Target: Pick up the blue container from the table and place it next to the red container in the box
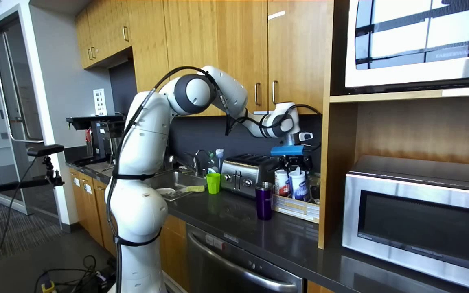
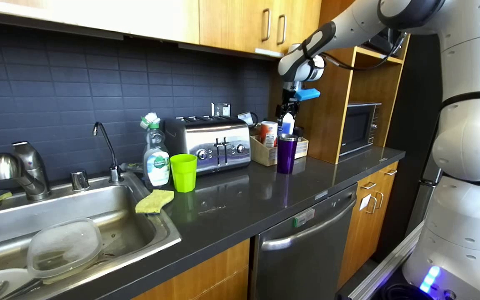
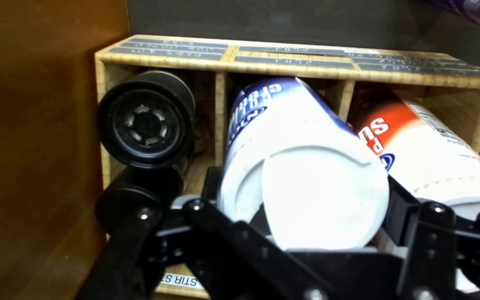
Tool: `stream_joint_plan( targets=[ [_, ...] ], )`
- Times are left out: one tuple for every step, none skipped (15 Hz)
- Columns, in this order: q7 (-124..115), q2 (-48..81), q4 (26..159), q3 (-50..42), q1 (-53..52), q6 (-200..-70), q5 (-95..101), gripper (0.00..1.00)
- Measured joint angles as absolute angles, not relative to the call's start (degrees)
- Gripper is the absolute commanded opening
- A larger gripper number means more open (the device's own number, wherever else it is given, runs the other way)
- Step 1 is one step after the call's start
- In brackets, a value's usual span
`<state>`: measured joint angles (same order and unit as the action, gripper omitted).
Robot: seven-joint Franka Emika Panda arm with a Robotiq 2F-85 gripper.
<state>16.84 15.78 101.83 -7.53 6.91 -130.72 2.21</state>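
The blue container (image 3: 265, 108), a canister with a white lid, stands in the middle compartment of the pale wooden box (image 3: 294, 71). The red container (image 3: 383, 121) stands in the compartment beside it. Both also show in an exterior view, blue (image 1: 298, 188) and red (image 1: 282, 185). My gripper (image 3: 304, 200) points down over the box. Its fingers are shut on the blue container near the lid, one on each side, with no clear gap. The container's lower end is hidden by the box walls. The gripper (image 2: 287, 113) hides part of it in an exterior view.
Dark round items (image 3: 146, 121) fill the box's end compartment beside a wooden cabinet panel (image 3: 48, 146). A purple tumbler (image 1: 264, 201) stands in front of the box. A toaster (image 2: 219, 143) is beside the box, then a green cup (image 2: 184, 173) and sink (image 2: 148, 250).
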Motion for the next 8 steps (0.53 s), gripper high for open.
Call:
stream_joint_plan(
  targets=[
    [16.78,15.83,101.73,-7.53,6.97,-130.65,2.04,0.61],
    [16.72,15.91,101.63,-7.49,7.05,-130.63,1.92,0.61],
    [16.65,15.95,101.59,-7.46,7.10,-130.63,1.84,0.61],
    [16.60,15.98,101.58,-7.45,7.13,-130.63,1.78,0.61],
    [16.55,16.00,101.56,-7.44,7.15,-130.63,1.72,0.61],
    [16.54,16.02,101.55,-7.43,7.18,-130.63,1.68,0.61],
    [16.54,16.04,101.53,-7.40,7.23,-130.63,1.60,0.61],
    [16.54,16.06,101.51,-7.35,7.32,-130.63,1.47,0.61]
  ],
)
